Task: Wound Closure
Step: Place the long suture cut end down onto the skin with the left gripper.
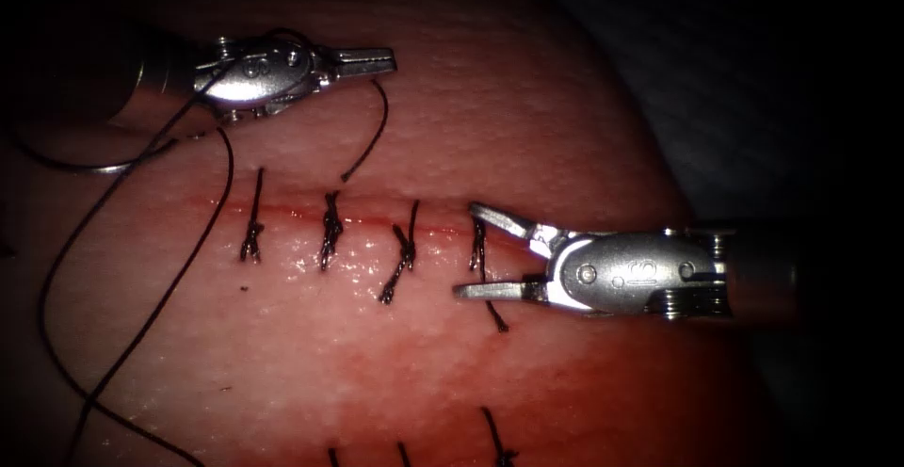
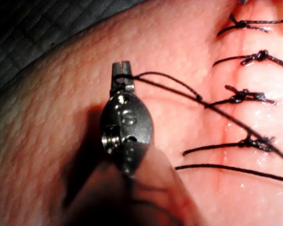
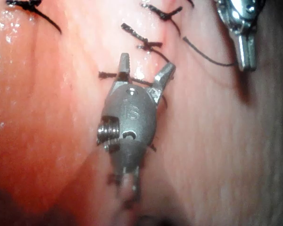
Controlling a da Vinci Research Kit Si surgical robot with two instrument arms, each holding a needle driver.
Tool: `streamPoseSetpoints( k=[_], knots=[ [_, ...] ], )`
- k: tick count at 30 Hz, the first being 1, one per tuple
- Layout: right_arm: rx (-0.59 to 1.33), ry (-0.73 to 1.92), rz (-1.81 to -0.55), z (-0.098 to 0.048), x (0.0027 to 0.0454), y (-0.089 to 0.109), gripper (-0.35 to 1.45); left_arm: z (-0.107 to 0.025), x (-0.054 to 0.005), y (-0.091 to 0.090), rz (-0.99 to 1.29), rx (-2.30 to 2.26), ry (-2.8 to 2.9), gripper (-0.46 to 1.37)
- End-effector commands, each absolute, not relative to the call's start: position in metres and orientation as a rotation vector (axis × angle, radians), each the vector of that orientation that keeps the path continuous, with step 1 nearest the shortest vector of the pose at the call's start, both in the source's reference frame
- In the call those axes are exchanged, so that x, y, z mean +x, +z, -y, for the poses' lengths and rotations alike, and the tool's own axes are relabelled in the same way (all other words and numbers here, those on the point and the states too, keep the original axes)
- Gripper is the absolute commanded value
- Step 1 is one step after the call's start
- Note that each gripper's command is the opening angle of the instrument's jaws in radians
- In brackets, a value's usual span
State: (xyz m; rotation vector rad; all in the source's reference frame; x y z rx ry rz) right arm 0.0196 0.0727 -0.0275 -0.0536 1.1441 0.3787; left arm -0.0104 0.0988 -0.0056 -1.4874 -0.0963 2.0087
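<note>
Left end effector (image 1: 377, 60) is clamped on the thread (image 1: 372, 133), above the cut (image 1: 301, 213). Right end effector (image 1: 476, 250) is spread wide, holding nothing, straddling the rightmost stitch (image 1: 478, 246). Needle (image 1: 113, 166) lies on the tissue (image 1: 471, 100) at far left, not in it.

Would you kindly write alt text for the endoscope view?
The right tool holds nothing, its jaws open around the rightmost of four knotted stitches across the cut. The left tool, above the cut, is shut on the thread.
</note>
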Motion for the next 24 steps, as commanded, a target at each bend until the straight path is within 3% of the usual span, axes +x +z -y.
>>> streamPoseSetpoints(
  k=[1, 3, 10, 17, 24],
  knots=[
    [-0.049, 0.378, -1.145, -0.073, 0.0196, -0.028, 1.12, -0.098, -0.0105, -0.005, 0.113, -1.479, 1.986, 0.53],
    [-0.047, 0.377, -1.143, -0.073, 0.0196, -0.028, 1.13, -0.097, -0.0103, -0.004, 0.136, -1.467, 1.958, 0.84],
    [-0.043, 0.375, -1.139, -0.073, 0.0196, -0.028, 1.13, -0.096, -0.0084, -0.003, 0.098, -1.418, 1.965, 1.19],
    [-0.040, 0.373, -1.138, -0.072, 0.0196, -0.028, 1.13, -0.095, -0.0030, -0.005, 0.094, -1.391, 2.007, 1.21],
    [-0.040, 0.375, -1.134, -0.072, 0.0200, -0.028, 1.13, -0.093, 0.0062, -0.006, 0.073, -1.289, 2.092, 1.07]
  ],
)
